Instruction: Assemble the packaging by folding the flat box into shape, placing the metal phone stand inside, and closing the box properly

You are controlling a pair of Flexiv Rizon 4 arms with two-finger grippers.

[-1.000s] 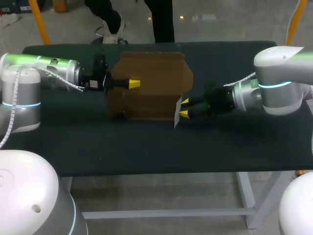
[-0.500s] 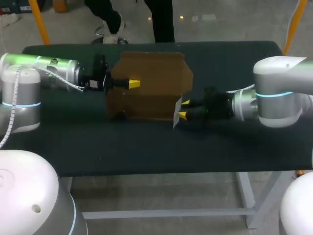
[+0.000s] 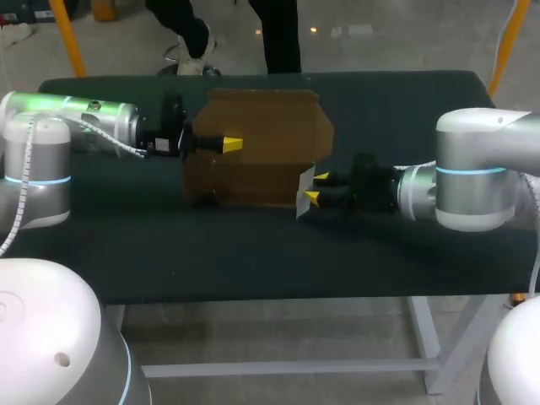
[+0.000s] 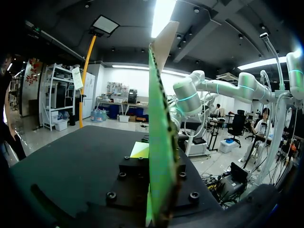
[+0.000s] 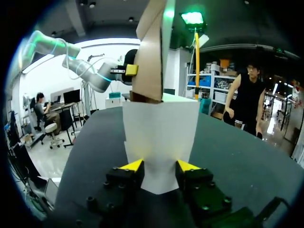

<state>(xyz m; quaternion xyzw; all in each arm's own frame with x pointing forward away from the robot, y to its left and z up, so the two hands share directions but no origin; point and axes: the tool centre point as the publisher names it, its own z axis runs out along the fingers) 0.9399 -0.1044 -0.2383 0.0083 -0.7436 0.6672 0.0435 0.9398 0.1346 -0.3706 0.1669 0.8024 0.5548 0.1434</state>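
Observation:
A brown cardboard box (image 3: 253, 152) stands partly folded in the middle of the dark table (image 3: 253, 253). My left gripper (image 3: 231, 144) is shut on the box's upper left panel, which the left wrist view shows edge-on (image 4: 159, 142) between its fingers. My right gripper (image 3: 315, 187) is at the box's lower right corner, open, with a white flap (image 3: 304, 194) between its yellow tips. In the right wrist view that flap (image 5: 159, 133) fills the gap of the gripper (image 5: 159, 166), the brown wall (image 5: 149, 52) rising behind it. No phone stand is visible.
Bare dark tabletop lies in front of the box and to both sides, under the arms. The table's front edge (image 3: 270, 297) runs close below the right arm.
My right arm has turned its gripper a little, with the white flap still between its tips. The left arm and the box's panel have not moved.

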